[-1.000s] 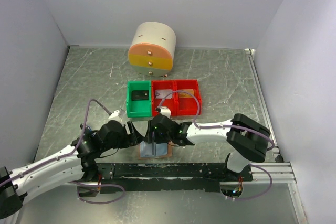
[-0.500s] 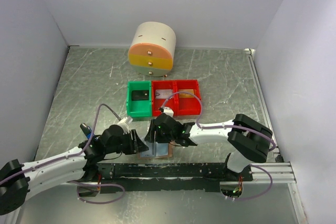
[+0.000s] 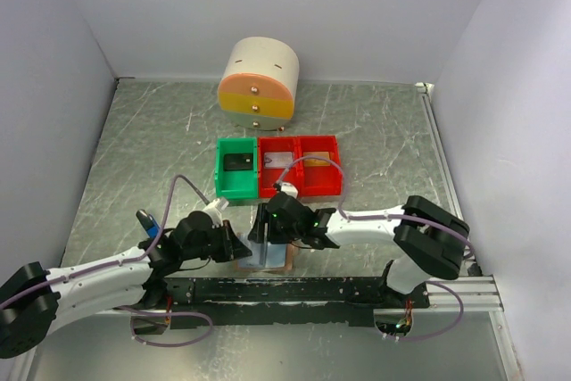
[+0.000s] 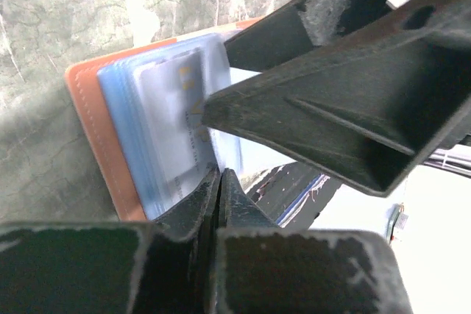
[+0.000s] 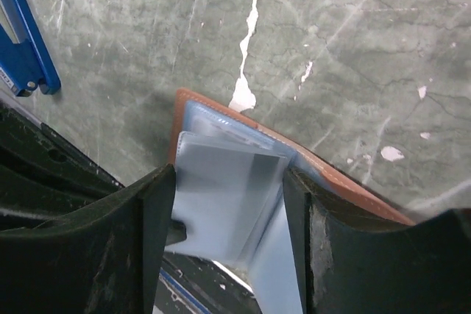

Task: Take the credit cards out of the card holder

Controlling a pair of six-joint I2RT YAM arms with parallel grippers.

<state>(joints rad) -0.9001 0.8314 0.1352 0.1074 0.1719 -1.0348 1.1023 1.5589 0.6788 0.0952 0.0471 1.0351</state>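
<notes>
**Left gripper (image 3: 235, 245) has slid in and shut**

Since a moment ago the left arm has dropped lower and pushed over to the right. Its fingers were wide apart then, and now they are pressed tight together. The arm lies low and long, from the bottom left corner up to the card holder (image 3: 243, 264). The holder lies flat on the table (image 3: 375, 131), right in front of the two arm bases.

In the left wrist view the closed tips sit at the bottom edge of the plastic sleeves (image 4: 176, 123) (I cannot tell if a card is pinched between them). The holder's soft plastic sleeves are pale blue, with the brown rim showing beside them.

The right gripper (image 3: 266, 235) comes from the other side. Its white forearm reaches left from the base on the right, and the wrist bends down over the holder. Its fingers are spread wide, one on each side of the pale sleeves. The two grippers are just beside each other.

Farther back stand a green bin (image 3: 236, 167) and two red bins (image 3: 299, 167) in a row, with a round box (image 3: 259, 78) behind them.
</notes>
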